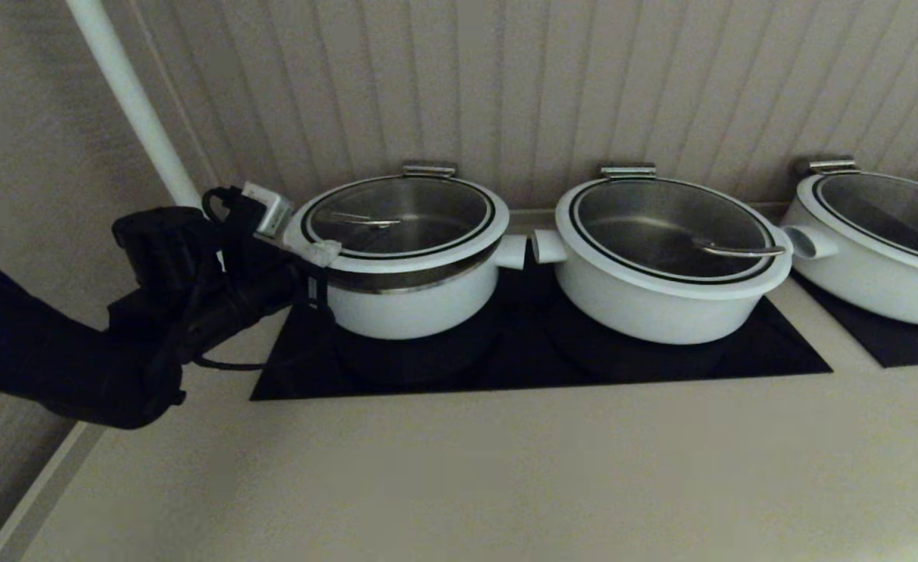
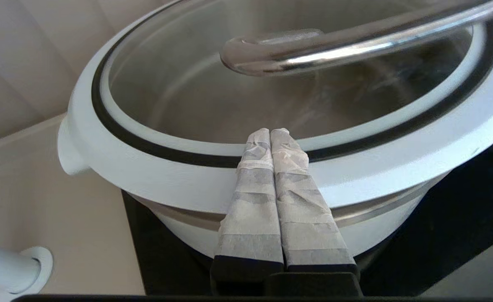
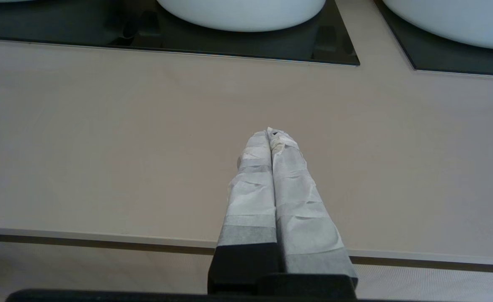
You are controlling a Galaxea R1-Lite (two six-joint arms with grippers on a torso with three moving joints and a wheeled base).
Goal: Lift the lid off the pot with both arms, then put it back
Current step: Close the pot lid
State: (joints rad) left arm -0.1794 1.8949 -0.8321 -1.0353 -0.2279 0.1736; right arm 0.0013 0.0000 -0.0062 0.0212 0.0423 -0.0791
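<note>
With closed jaws, the left gripper [image 2: 271, 133] rests on the left rim of the lid [image 1: 400, 218] covering the pot [image 1: 408, 300], risking tilting it, while the right gripper [image 3: 271, 134], also closed, hangs over the near tabletop [image 3: 104, 147].

My left pincer [image 1: 320, 251] covers the near rim of the lid [image 1: 399, 215]; the head view leaves out my right arm.
</note>
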